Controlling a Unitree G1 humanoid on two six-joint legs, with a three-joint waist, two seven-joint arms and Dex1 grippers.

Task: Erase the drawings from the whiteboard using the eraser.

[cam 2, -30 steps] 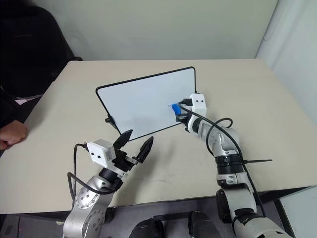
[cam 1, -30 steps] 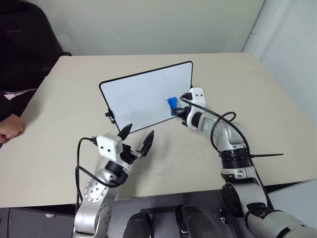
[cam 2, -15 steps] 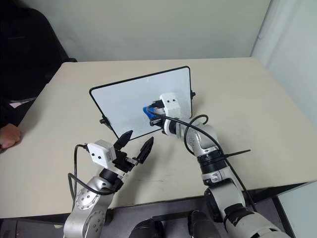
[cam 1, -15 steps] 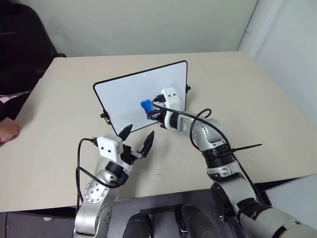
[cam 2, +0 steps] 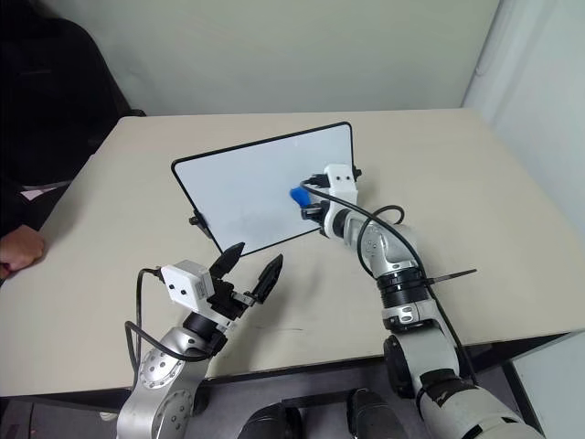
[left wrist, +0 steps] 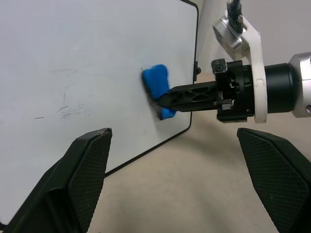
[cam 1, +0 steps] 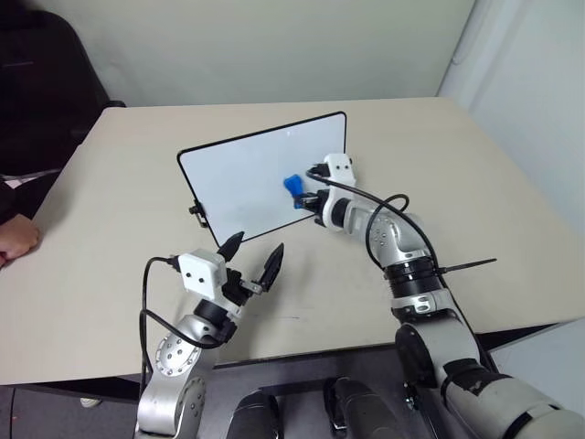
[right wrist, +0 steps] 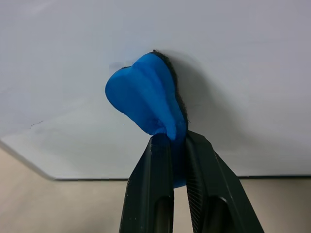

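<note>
Two jaw sets — right clamps eraser against whiteboard; left open.

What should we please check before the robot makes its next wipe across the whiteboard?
1. Right pincer shut on the blue eraser: ok.
2. Eraser's dark pad against the whiteboard: ok, it looks pressed on.
3. Drawings fully gone: not ok, faint grey streaks remain.
4. Whiteboard upright on the table: ok.
5. Left pincer open and short of the board: ok.
6. Person's hand at the table edge, away from the board: ok.
</note>
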